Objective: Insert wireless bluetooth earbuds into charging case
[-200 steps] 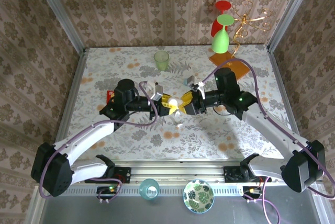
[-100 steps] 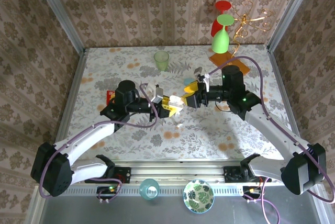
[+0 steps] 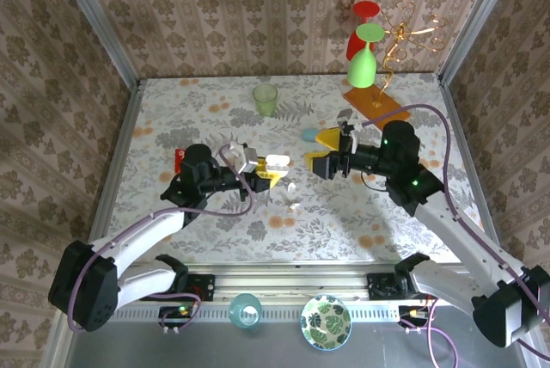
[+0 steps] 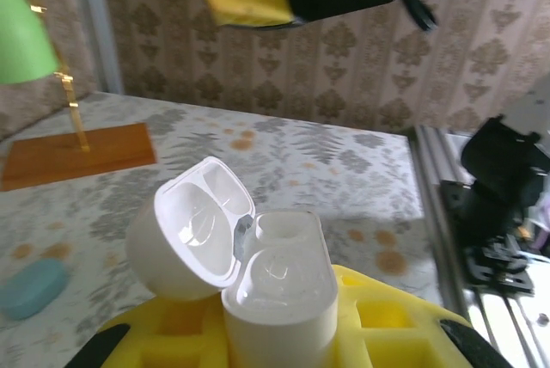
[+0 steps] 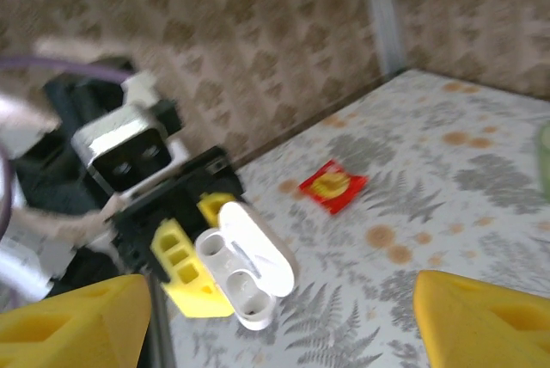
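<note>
My left gripper (image 3: 262, 170) is shut on the white charging case (image 3: 275, 163), holding it above the table's middle with its lid swung open. In the left wrist view the case (image 4: 279, 291) stands between yellow pads (image 4: 387, 334), lid (image 4: 193, 230) tipped to the left. The near well looks glossy and hollow, like the far well, so I see no earbuds inside. My right gripper (image 3: 325, 151) is open, a short way right of the case, with nothing between its fingers. Its wrist view shows the case (image 5: 249, 269) ahead. A tiny white piece (image 3: 295, 205) lies on the table below the case.
A green cup (image 3: 265, 99) stands at the back. A light blue disc (image 3: 308, 135) lies close behind the right gripper. A red packet (image 3: 180, 159) sits by the left arm. An orange stand (image 3: 375, 101) with a green glass is at the back right.
The right gripper has opened and drawn back to the right, away from the case. The left gripper has pulled slightly left, still holding the open case.
</note>
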